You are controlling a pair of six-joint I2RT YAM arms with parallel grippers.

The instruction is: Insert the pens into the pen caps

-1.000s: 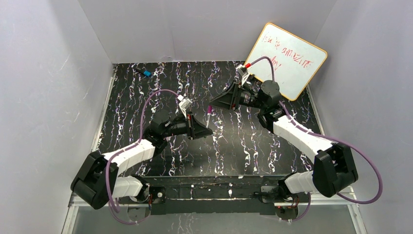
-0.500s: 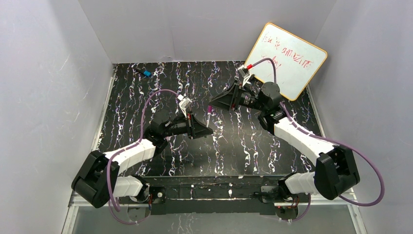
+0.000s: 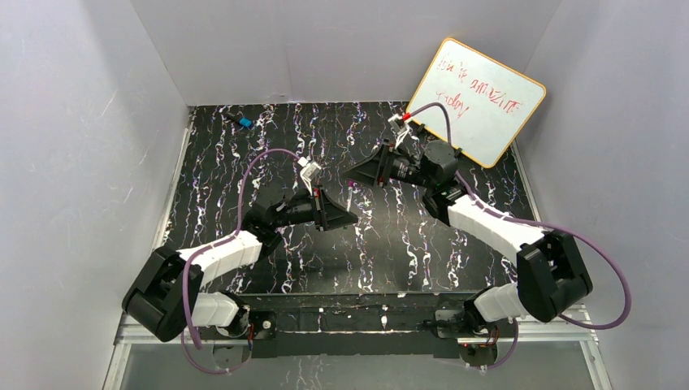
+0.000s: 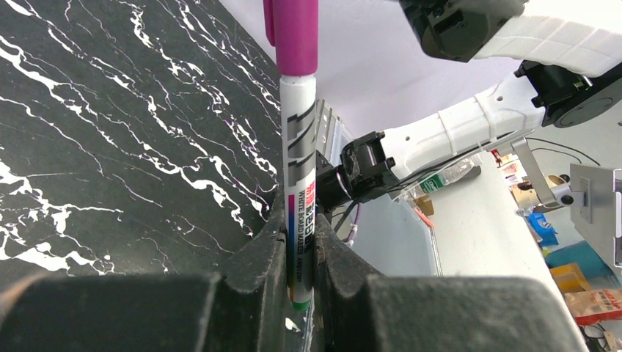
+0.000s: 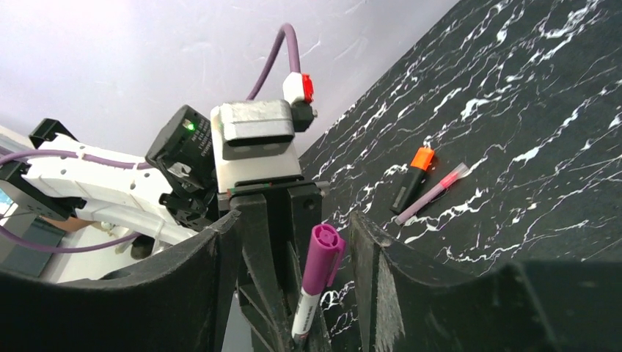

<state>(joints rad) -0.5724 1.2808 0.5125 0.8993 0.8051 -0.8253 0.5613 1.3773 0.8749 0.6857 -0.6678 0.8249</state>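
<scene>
My left gripper point(image 4: 299, 220) is shut on the thin white pen point(image 4: 298, 169) and holds it upright above the table. A magenta cap point(image 4: 293, 33) sits on the pen's top end. In the top view the left gripper point(image 3: 348, 218) is at mid-table, with the capped pen point(image 3: 350, 190) sticking up from it. My right gripper point(image 5: 297, 224) is open, its jaws on either side of the magenta cap point(image 5: 323, 253) without touching it. It is just beyond the pen in the top view point(image 3: 349, 174). A short black marker with an orange end point(image 5: 412, 180) and a thin pink pen point(image 5: 431, 193) lie side by side on the table.
A black marker with a blue end point(image 3: 242, 122) lies at the far left of the marbled black table point(image 3: 244, 171). A whiteboard point(image 3: 479, 97) leans against the back right wall. Grey walls enclose the table on three sides.
The right arm has shifted a little to the left and back. The left gripper, still holding the capped pen, has moved slightly to the right.
</scene>
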